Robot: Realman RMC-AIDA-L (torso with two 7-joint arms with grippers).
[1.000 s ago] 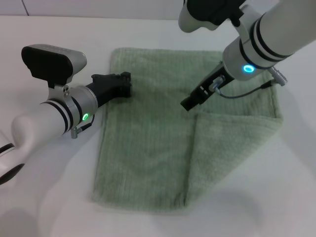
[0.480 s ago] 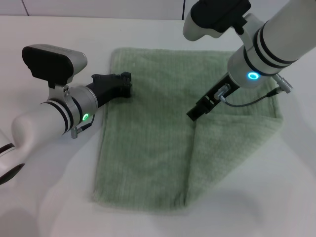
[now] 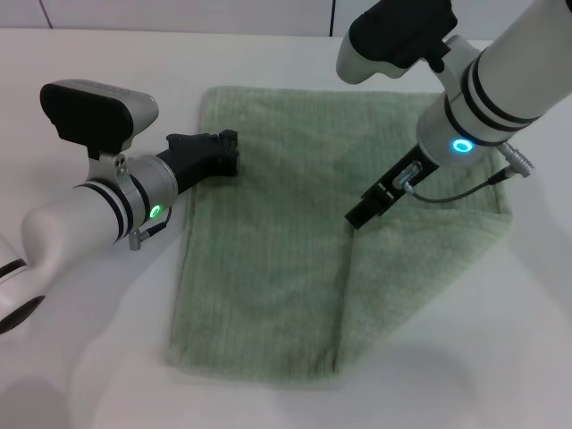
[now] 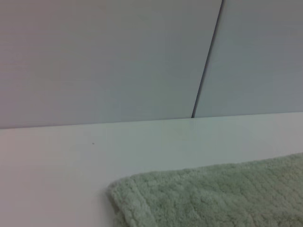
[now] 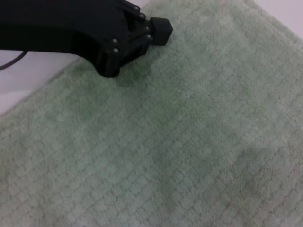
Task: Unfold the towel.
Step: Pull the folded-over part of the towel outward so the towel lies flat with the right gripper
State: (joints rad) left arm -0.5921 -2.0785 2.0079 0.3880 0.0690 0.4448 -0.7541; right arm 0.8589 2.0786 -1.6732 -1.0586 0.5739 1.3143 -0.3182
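The pale green towel lies flat on the white table. Its right part is folded over into a flap that runs down to the front edge. My right gripper points down at the flap's upper left corner, its narrow black fingers shut with nothing in them. In the right wrist view my left gripper rests at the ribbed towel's edge. My left gripper rests at the towel's left edge near the far corner. The left wrist view shows that towel corner.
Bare white table surrounds the towel on all sides. A pale wall with a dark vertical seam stands behind the table's far edge. A grey cable hangs from my right wrist over the towel.
My right gripper has moved right and toward the front, staying close to the folded flap's corner. The left arm and the towel have not moved.
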